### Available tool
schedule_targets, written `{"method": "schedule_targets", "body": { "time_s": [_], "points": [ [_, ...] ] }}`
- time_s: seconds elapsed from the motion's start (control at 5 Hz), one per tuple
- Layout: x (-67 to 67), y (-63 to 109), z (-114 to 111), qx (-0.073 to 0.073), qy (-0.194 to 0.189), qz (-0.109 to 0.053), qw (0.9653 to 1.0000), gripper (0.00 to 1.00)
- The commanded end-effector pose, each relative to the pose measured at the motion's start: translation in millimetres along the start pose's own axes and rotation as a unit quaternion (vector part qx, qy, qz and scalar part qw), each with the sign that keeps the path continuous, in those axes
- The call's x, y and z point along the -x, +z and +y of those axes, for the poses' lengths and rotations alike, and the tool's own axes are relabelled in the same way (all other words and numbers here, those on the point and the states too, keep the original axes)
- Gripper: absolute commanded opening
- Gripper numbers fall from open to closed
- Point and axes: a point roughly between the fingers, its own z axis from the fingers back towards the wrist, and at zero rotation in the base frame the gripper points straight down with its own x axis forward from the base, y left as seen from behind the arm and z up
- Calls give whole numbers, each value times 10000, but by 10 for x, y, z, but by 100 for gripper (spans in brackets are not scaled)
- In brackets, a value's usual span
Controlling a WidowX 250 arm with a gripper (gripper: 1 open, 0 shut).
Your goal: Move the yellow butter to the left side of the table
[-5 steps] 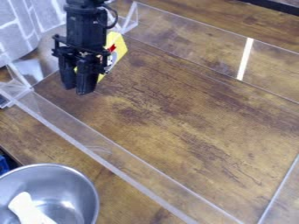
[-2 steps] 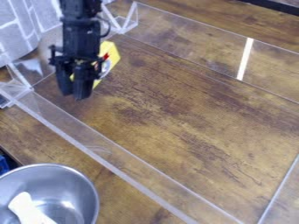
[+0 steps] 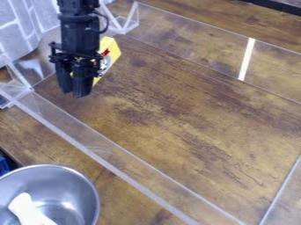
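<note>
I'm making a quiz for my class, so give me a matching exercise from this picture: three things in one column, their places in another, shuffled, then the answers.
Things:
1. yellow butter
2. metal bowl
3. pincer

Places:
A. bottom left corner of the picture
B. upper left, behind the black arm
C. upper left, pointing down at the wood table

Pairs: 1-B, 2-A, 3-C

Dark wood table (image 3: 200,105); acrylic strips (image 3: 106,154), metal bowl (image 3: 53,198) on it.
</note>
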Motion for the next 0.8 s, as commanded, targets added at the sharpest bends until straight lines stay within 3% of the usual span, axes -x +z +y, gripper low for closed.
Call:
{"method": "schedule_targets", "body": {
  "time_s": [0.0, 0.4, 0.6],
  "points": [
    [41, 45, 153, -36, 120, -177, 9998, 0],
    [-67, -11, 180, 43, -33, -256, 9997, 0],
    [-106, 60, 182, 26, -79, -350, 9994, 0]
  ]
}}
